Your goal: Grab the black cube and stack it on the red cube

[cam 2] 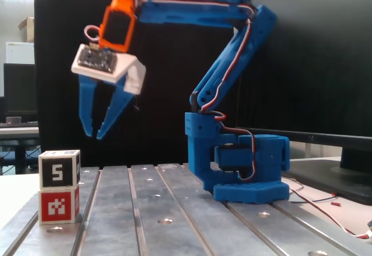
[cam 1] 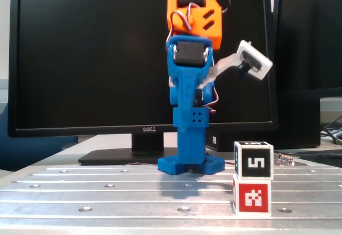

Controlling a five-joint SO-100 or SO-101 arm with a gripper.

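Lower left of a fixed view: the black cube (cam 2: 59, 168) sits squarely on the red cube (cam 2: 58, 204), so the stack looks done. Up and right, the gripper (cam 2: 95, 134) hangs empty, fingers slightly parted, nothing left but parking

Black cube (cam 2: 59, 169) sits on red cube (cam 2: 58, 205); tool (cam 2: 93, 134) above, apart.
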